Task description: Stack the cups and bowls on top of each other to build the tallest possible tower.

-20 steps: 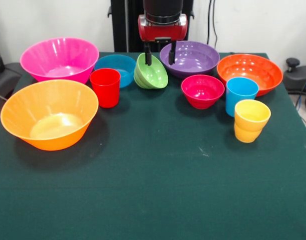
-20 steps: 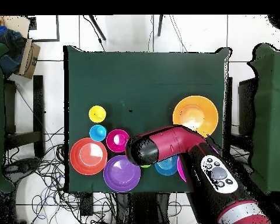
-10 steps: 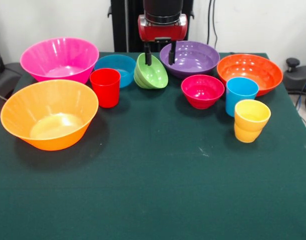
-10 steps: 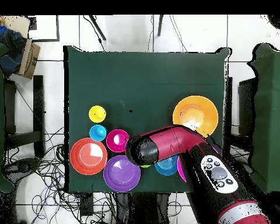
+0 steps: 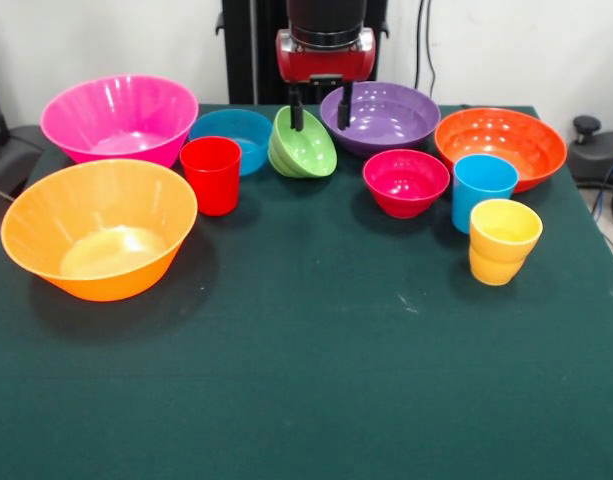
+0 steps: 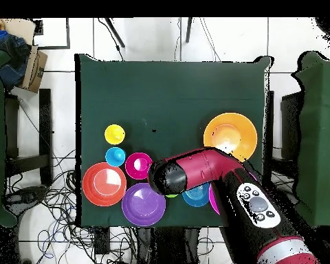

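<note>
My gripper (image 5: 320,110) hangs open at the back of the table. One finger (image 5: 297,112) dips inside the tilted green bowl (image 5: 308,152); the other stands outside it, by the purple bowl (image 5: 386,120). Left of the green bowl sit the blue bowl (image 5: 236,135), red cup (image 5: 212,175), large pink bowl (image 5: 118,118) and yellow-orange bowl (image 5: 98,238). To the right are the crimson-pink bowl (image 5: 406,182), orange bowl (image 5: 501,145), sky-blue cup (image 5: 482,190) and yellow cup (image 5: 503,242). In the overhead view the arm (image 6: 195,172) hides the gripper and most of the green bowl.
The dark green table (image 5: 306,380) carries all of these along its back half. In the overhead view, cables (image 6: 51,206) lie on the floor beside the table, and a cardboard box (image 6: 34,69) sits on a side stand.
</note>
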Available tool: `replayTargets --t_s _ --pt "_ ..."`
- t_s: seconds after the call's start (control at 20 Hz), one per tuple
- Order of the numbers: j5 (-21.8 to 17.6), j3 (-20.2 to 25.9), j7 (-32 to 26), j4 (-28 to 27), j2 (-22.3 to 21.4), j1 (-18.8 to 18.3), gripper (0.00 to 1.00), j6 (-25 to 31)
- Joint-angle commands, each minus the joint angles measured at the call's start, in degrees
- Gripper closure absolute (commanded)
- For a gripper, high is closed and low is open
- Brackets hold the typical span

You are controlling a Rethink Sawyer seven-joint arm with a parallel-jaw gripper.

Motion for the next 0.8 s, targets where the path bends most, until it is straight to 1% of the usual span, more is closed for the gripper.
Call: replayTargets --t_s 0.05,0.2,0.4,0.5,0.65,0.8 --pt "-3.3 -0.1 -4.5 -1.8 1.4 0.6 0.0 0.7" --pt "-3.6 -0.5 -3.8 -2.0 1.6 1.0 0.0 0.2" --pt "-2.7 -0.3 -3.5 -1.9 1.0 1.4 0.0 1.1" --pt "-2.5 -0.7 -2.5 -1.9 0.6 2.1 0.0 1.4" --pt "-2.5 -1.7 -0.5 -2.0 0.7 3.3 0.0 1.0" --pt "-1.5 -3.3 3.3 -2.3 1.5 4.1 0.0 -0.9"
